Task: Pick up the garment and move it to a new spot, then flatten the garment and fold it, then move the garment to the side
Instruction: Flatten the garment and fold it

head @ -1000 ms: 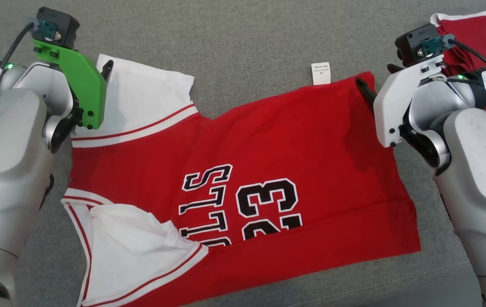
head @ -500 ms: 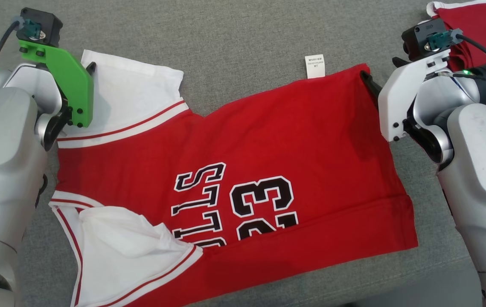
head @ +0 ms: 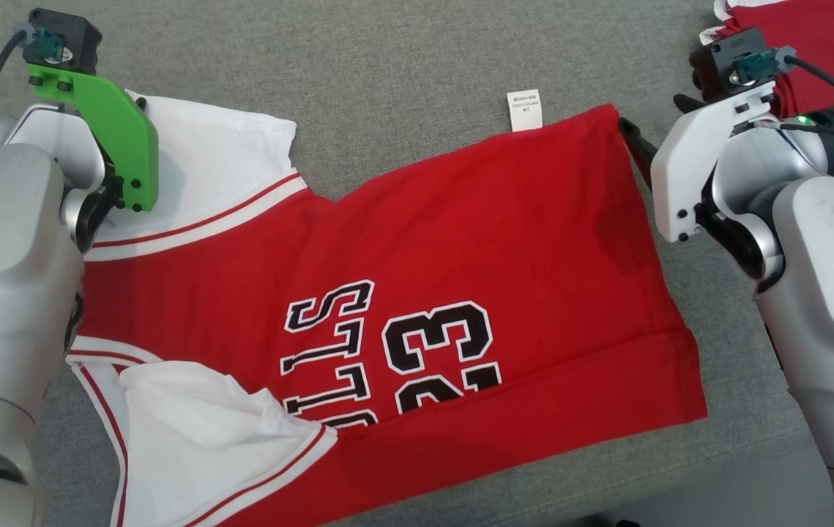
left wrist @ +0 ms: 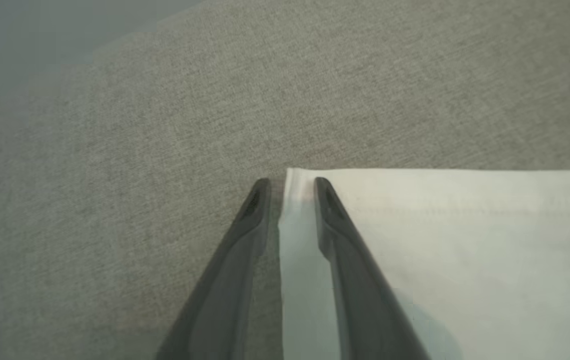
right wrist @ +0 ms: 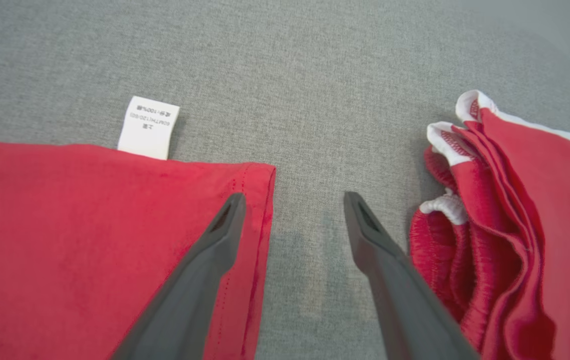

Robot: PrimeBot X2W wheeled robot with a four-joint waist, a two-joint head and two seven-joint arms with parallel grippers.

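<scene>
The garment [head: 460, 241] is a red jersey with white sleeves and black "23" lettering, lying on a grey fabric surface with its near side and near sleeve folded over. My left gripper [left wrist: 289, 182] is at the far corner of the white sleeve [left wrist: 440, 240]. Its jaws stand narrowly apart, one finger on the grey surface and one on the cloth, with the sleeve's edge between them. My right gripper [right wrist: 295, 197] is wide open at the garment's far right hem corner [right wrist: 254, 175]. Its left finger lies over the red cloth and its right finger over bare surface. One dark finger [head: 633, 143] shows in the head view.
A white care label [head: 525, 110] sticks out from the garment's far edge. Another red cloth with white trim [right wrist: 505, 225] lies bunched just right of my right gripper, at the far right [head: 827, 44] in the head view. The grey surface [head: 402, 66] stretches beyond the garment.
The whole head picture has slid left, so the camera has moved. My left gripper's jaws have drawn much closer together at the sleeve corner. The right gripper stays wide open.
</scene>
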